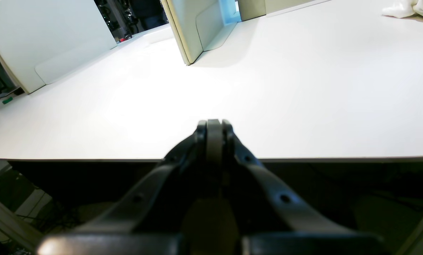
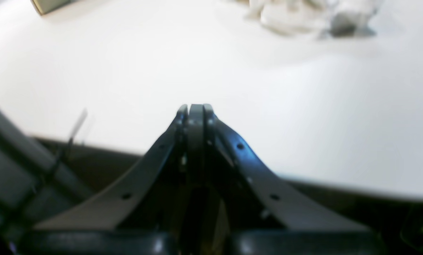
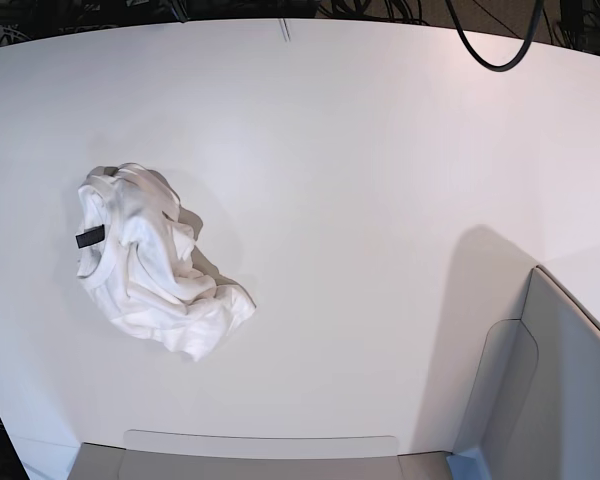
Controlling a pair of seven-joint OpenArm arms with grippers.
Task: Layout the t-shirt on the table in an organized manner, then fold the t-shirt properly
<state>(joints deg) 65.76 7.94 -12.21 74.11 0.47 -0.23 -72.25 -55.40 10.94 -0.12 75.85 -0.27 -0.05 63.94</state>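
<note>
The white t-shirt (image 3: 150, 265) lies crumpled in a heap on the left of the white table (image 3: 360, 180), its ribbed collar and black neck label facing up. It shows as a small bunch at the far right in the left wrist view (image 1: 411, 9) and blurred at the top in the right wrist view (image 2: 303, 16). My left gripper (image 1: 214, 125) is shut and empty, over the table's near edge, far from the shirt. My right gripper (image 2: 195, 109) is shut and empty, over the table's edge, well short of the shirt. Only the tips of my right gripper show in the base view.
Light grey panels stand on the table: one at the base view's lower right (image 3: 555, 390), a low one along its bottom edge (image 3: 260, 450). In the left wrist view panels stand at far left (image 1: 48, 39) and centre (image 1: 193, 28). A black cable (image 3: 490, 50) hangs at top.
</note>
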